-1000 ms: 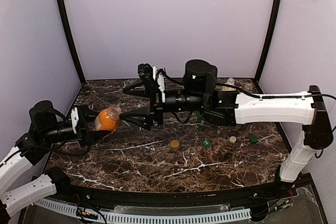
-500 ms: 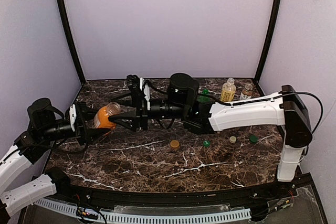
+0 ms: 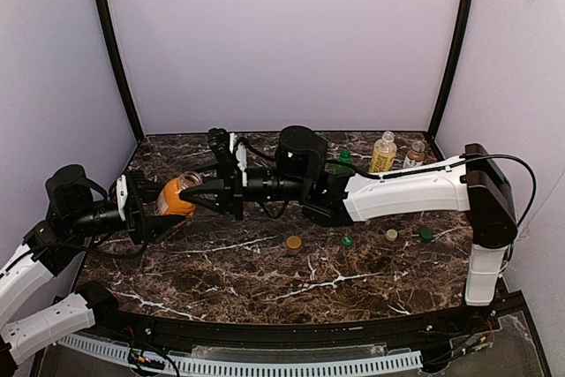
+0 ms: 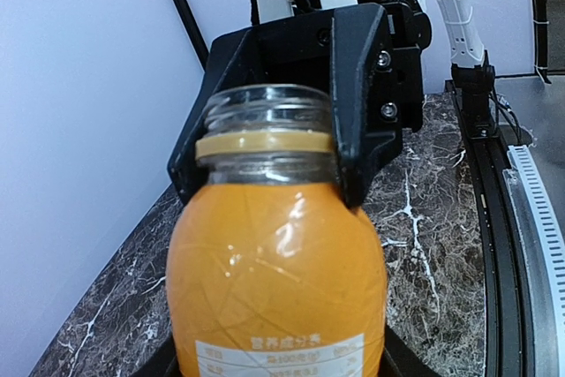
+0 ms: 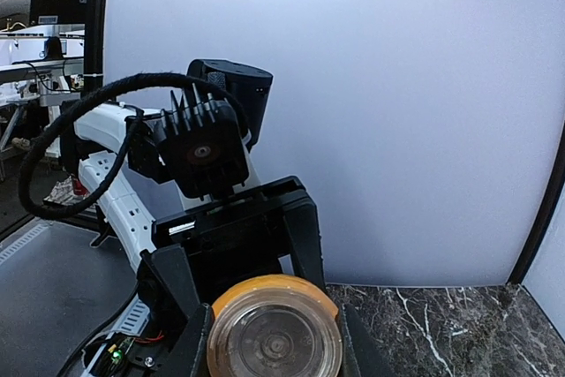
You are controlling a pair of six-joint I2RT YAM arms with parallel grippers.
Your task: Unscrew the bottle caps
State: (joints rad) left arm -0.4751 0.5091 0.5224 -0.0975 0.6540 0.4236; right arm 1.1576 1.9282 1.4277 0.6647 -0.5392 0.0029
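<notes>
Top external view gives me the whole table (image 3: 229, 275). The left gripper (image 3: 159, 207) is closed on the body of the orange bottle (image 3: 175, 200), which is tilted with its mouth toward the right arm. The right gripper (image 3: 201, 190) meets it at the neck. Far to the right of the orange bottle, at the back wall, stands the yellow bottle (image 3: 383, 152), and just beside it the clear bottle (image 3: 415, 154). The green bottle (image 3: 343, 159) is between them and the orange bottle, mostly hidden behind the right arm. In front and to the right of the orange bottle lie four loose caps: a tan cap (image 3: 293, 242), a green cap (image 3: 347, 241), a pale cap (image 3: 391, 235) and a second green cap (image 3: 426, 234). Only left wrist view shows me that the neck is bare thread above a tan ring, and that the right fingers (image 4: 357, 130) clamp it from both sides. An orange wrapper covers this bottle up to the shoulder. Right wrist view looks straight into its open mouth. The yellow bottle holds yellowish liquid; what the clear one holds I cannot tell.
</notes>
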